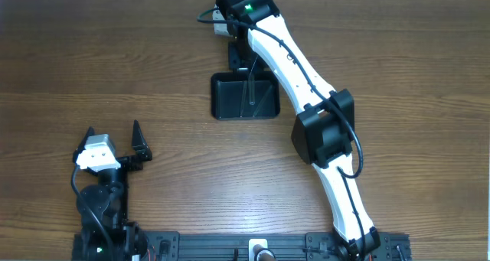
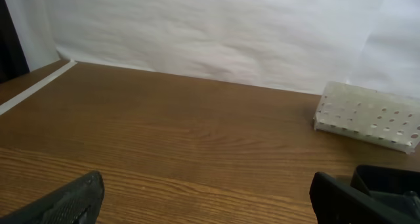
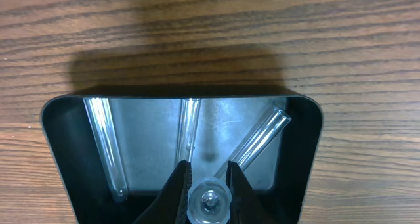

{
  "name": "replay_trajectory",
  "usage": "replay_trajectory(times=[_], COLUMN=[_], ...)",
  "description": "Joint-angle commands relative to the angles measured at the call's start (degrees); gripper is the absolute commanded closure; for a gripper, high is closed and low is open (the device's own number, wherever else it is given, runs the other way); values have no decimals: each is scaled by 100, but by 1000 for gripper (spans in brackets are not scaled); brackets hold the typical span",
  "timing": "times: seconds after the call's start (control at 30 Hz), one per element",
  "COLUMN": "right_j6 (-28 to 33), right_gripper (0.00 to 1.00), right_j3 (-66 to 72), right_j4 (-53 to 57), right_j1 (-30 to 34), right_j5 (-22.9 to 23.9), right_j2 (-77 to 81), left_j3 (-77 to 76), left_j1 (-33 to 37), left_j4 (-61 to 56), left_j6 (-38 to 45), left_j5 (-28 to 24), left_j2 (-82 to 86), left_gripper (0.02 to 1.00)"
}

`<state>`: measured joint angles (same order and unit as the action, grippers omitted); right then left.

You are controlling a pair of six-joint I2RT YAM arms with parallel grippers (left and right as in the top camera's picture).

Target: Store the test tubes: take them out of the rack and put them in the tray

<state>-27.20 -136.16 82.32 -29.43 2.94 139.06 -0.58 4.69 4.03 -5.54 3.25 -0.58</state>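
Right wrist view: your right pincer [image 3: 207, 166] clamps a test tube [image 3: 209, 202] end-on, seemingly over the tray [image 3: 58, 145]; left pincer [image 1: 113, 128] spread wide.

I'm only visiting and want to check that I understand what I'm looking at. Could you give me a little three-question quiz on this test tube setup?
1. True or false: the left gripper holds a test tube.
2. The right gripper hangs over: A) the white rack, B) the black tray, C) bare table.
3. What is the right gripper clamped on?

Key:
1. False. It is open and empty.
2. B.
3. A clear test tube, seen end on.
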Motion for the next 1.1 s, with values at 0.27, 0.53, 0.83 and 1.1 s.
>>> replay_trajectory(times=[0.27,0.53,0.83,1.1], right_j6=[-214,-214,-212,-186], right_gripper=[954,928,612,461], right_j3=[13,15,15,7], right_j4=[13,-13,-107,92], right_j1=[-39,-39,-22,-24], right_j5=[-79,-81,-109,-680], right_j2=[538,785,828,361], left_j3=[24,24,24,24], left_j1=[42,42,42,42], left_j4=[-9,-9,-9,-9], left_j6=[66,66,66,66], left_j5=[-17,-17,-17,-17], left_j2=[42,42,42,42], left_gripper=[20,20,20,20])
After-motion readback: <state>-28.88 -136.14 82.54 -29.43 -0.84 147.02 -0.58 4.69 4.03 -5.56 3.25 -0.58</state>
